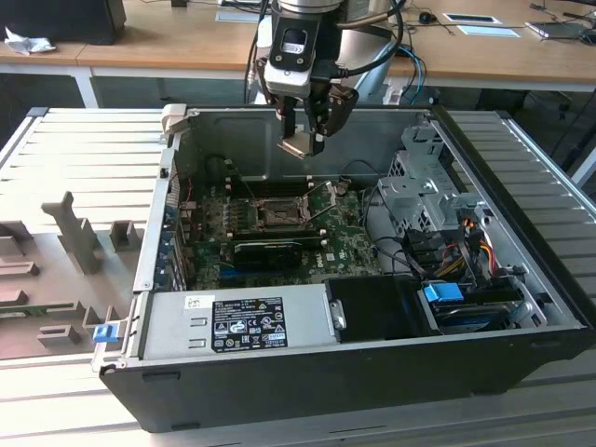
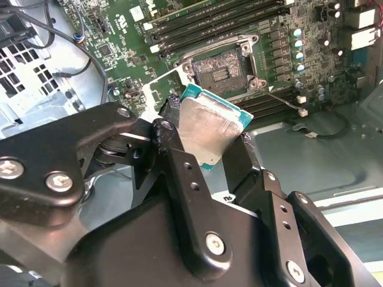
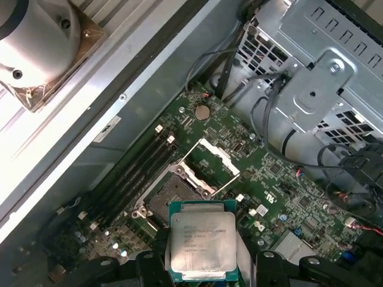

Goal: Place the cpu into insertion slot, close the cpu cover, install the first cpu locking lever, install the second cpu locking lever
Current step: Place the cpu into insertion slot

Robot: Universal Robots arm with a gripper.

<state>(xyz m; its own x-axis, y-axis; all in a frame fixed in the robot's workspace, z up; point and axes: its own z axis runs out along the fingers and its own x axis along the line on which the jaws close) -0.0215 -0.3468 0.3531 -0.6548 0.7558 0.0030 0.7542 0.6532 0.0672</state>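
Note:
The gripper (image 1: pixel 305 140) hangs above the open computer case, shut on the cpu (image 1: pixel 302 146), a small silver-topped square chip with a green edge. Both wrist views show the cpu (image 2: pixel 209 128) (image 3: pixel 202 245) clamped by its sides between the black fingers (image 2: pixel 173 149), tilted and well above the board. The insertion slot (image 1: pixel 277 215) (image 2: pixel 224 69) (image 3: pixel 169 198) lies open and bare on the green motherboard (image 1: pixel 345 244), below the chip. The cpu cover (image 3: pixel 213 158) (image 2: pixel 157 85) stands swung up beside the slot. A thin locking lever (image 1: pixel 322 194) sticks up beside the socket.
A black card (image 1: pixel 268 250) lies just in front of the socket, with memory slots (image 2: pixel 221 24) behind it. The power supply (image 1: pixel 233 321) fills the case front. A drive cage (image 1: pixel 424 191) with cables (image 1: pixel 456 251) stands at the exterior view's right. Grey fixtures (image 1: pixel 74 233) sit outside.

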